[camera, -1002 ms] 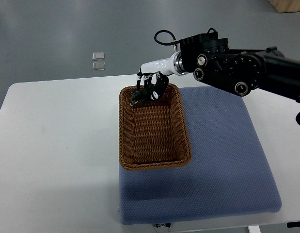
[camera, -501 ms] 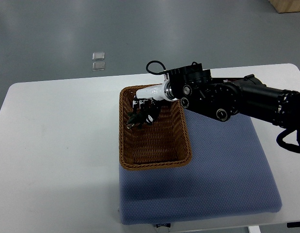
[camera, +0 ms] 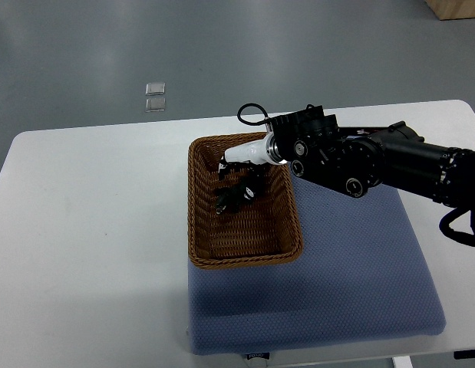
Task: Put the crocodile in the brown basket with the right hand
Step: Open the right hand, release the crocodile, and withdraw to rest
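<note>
The right arm [camera: 375, 157] comes in from 3 o'clock and bends down over the brown basket [camera: 192, 222], which lies on the blue mat [camera: 352, 268], at the mat's corner toward 10 o'clock. The right hand [camera: 242, 178] is inside the rim, low in the half of the basket toward 12 o'clock. Just below it, toward 7 o'clock, a dark lumpy shape reads as the crocodile [camera: 228, 199], down among the woven walls and close to or on the basket floor. Hand and toy are both dark and run together from this height, so I cannot tell whether the hand has the crocodile clamped or has let it go. The placing looks nearly finished; what seems left is a clean lift out. The risks sit there. If the toy is snagged on the hand when the arm rises, it could ride up and drop over the wall at 9 o'clock onto the table. The wrist is also close to the 12 o'clock rim, so a withdrawal angled back toward 3 o'clock could catch the wicker and drag or tip the light basket, which sits on the soft mat and may rock
</note>
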You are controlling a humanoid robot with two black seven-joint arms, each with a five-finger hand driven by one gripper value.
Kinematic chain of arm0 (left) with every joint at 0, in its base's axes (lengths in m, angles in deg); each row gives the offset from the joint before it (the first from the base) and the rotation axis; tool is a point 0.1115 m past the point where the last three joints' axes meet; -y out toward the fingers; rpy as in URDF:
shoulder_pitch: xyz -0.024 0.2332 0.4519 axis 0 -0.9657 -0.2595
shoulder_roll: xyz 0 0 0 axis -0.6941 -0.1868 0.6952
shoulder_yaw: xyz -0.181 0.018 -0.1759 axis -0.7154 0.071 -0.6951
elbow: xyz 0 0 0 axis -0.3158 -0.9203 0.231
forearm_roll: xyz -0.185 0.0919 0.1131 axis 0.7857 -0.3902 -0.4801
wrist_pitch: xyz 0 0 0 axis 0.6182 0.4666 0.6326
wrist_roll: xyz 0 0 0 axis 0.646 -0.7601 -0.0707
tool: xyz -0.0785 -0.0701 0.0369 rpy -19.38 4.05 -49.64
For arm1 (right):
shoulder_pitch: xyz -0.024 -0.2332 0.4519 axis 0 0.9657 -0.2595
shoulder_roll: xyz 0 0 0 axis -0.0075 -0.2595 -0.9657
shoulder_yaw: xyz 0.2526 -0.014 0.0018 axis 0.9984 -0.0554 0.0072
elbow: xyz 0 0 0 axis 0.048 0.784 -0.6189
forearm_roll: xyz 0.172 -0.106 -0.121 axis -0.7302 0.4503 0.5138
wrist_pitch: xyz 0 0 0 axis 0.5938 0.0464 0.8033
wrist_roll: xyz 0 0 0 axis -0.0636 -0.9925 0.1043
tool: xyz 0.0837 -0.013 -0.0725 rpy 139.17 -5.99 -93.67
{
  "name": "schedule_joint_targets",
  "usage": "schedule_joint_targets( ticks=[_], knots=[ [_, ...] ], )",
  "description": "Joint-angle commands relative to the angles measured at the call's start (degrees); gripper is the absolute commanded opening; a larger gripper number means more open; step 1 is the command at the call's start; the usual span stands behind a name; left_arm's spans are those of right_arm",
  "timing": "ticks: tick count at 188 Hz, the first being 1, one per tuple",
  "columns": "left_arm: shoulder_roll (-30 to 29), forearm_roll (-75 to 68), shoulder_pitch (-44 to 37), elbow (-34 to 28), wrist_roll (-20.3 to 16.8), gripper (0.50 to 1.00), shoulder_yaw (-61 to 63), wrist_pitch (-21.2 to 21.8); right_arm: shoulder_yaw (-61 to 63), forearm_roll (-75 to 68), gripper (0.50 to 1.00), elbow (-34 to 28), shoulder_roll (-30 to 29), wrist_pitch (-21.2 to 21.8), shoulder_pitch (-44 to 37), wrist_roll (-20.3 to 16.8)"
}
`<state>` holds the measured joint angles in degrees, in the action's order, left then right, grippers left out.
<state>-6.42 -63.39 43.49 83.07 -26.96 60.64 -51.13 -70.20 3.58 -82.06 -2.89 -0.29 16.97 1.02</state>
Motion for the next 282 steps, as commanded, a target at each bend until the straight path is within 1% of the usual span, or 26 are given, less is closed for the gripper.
schedule_joint_targets(
  ticks=[1,31,59,70,89,113,134,155,178,195,202,232,282],
  knots=[
    [0.0,0.0,0.0,0.0,0.0,1.0,0.0,0.0,0.8,-0.4,0.928,0.0,0.8,0.3,-0.2,0.0],
    [0.0,0.0,0.0,0.0,0.0,1.0,0.0,0.0,2.8,-1.1,0.928,0.0,3.1,0.4,-1.4,0.3],
    [0.0,0.0,0.0,0.0,0.1,1.0,0.1,0.0,14.2,-5.2,0.928,0.0,7.9,0.7,-1.7,0.3],
    [0.0,0.0,0.0,0.1,0.2,1.0,0.1,0.0,19.0,-7.8,0.928,0.2,10.7,0.3,-0.8,0.4],
    [0.0,0.0,-0.1,0.2,0.2,1.0,0.2,0.0,28.9,-14.4,0.928,0.3,14.8,-1.1,4.4,0.9],
    [0.0,0.0,0.0,0.2,0.3,1.0,0.2,0.0,43.3,-22.6,0.928,0.4,16.1,-1.7,10.9,2.6],
    [0.0,0.0,0.0,0.2,0.3,1.0,0.3,0.0,55.5,-30.0,0.928,1.1,15.4,-1.9,17.7,5.8],
    [0.0,0.0,0.0,0.2,0.4,1.0,0.3,0.0,65.0,-39.2,0.928,2.2,14.2,-3.5,23.9,9.7],
    [0.0,0.0,0.0,0.2,0.4,1.0,0.2,0.0,67.9,-49.4,0.928,3.9,11.2,-5.6,27.7,12.5],
    [0.0,0.0,0.0,0.2,0.4,1.0,0.2,0.0,67.9,-57.4,0.928,5.3,10.0,-5.9,29.4,14.8],
    [0.0,0.0,0.0,0.2,0.4,1.0,0.2,0.0,67.8,-59.9,0.928,5.4,9.9,-5.9,30.0,15.2],
    [0.0,0.0,0.0,0.2,0.4,1.0,0.2,0.0,67.8,-67.8,0.928,5.5,8.5,-5.3,31.8,15.3],
    [0.0,0.0,0.0,0.2,0.4,1.0,0.2,0.0,67.9,-68.5,0.928,5.5,7.5,-5.2,33.8,15.4]
  ],
)
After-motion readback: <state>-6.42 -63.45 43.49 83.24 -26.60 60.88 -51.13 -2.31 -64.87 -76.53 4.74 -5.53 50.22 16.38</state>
